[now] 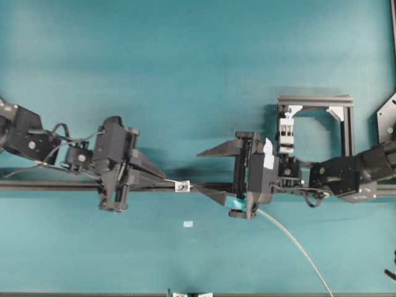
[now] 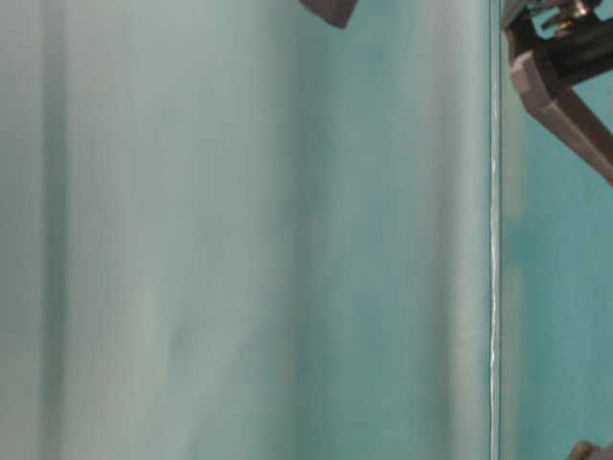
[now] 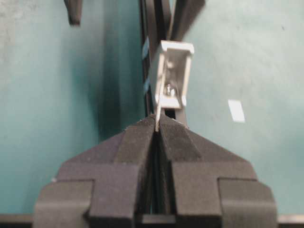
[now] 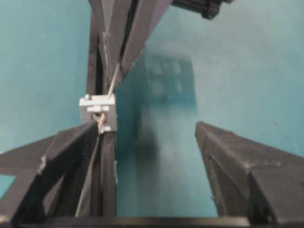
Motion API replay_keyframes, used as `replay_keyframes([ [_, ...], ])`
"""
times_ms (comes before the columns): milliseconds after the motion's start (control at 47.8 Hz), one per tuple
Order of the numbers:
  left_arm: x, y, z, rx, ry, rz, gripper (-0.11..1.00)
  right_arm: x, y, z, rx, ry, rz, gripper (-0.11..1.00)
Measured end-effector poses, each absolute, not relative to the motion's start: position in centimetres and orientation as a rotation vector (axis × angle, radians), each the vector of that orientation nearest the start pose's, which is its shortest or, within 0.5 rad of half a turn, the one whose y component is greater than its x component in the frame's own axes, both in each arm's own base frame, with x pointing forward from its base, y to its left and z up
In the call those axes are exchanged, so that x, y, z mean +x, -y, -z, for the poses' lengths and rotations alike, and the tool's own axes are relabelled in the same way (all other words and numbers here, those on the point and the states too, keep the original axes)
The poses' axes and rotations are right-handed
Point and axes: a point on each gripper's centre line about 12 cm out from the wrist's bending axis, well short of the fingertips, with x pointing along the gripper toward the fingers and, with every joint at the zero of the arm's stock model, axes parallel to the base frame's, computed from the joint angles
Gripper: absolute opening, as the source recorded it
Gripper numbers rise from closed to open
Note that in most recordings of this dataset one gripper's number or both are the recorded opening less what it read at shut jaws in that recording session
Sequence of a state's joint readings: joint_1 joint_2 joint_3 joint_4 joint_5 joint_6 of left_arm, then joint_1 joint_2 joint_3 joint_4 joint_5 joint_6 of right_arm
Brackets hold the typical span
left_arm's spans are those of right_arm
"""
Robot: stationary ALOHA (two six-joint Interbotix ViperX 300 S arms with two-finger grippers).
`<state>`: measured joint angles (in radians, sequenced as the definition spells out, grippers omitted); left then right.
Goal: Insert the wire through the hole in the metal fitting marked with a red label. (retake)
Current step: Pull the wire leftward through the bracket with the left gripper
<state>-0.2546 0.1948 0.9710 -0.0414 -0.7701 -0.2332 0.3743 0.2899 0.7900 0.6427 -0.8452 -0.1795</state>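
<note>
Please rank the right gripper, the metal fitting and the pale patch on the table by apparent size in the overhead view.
1. The right gripper, by far the largest.
2. The metal fitting.
3. The pale patch, only slightly smaller than the fitting; both are tiny here, so their order is unsure.

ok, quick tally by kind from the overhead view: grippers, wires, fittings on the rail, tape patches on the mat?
Grippers: 2, left gripper, right gripper
Wires: 1, wire
Fittings: 1, metal fitting
Tape patches: 1, tape patch
Total: 5
</note>
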Motion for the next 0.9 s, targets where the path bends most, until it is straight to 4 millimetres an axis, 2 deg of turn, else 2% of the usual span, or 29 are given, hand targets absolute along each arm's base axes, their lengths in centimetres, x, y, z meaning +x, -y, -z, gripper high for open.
replay_keyframes([
  [502, 26.6, 7.2, -11.2, -0.181, -0.405, 0.200, -0.10, 36.9, -8.9, -10.0, 0.139, -0.312, 0.130, 0.88],
  [899, 22.4, 6.1, -11.0, -0.177, -0.426, 0.200, -0.10, 36.9, -8.9, -10.0, 0.139, -0.317, 0.128, 0.88],
])
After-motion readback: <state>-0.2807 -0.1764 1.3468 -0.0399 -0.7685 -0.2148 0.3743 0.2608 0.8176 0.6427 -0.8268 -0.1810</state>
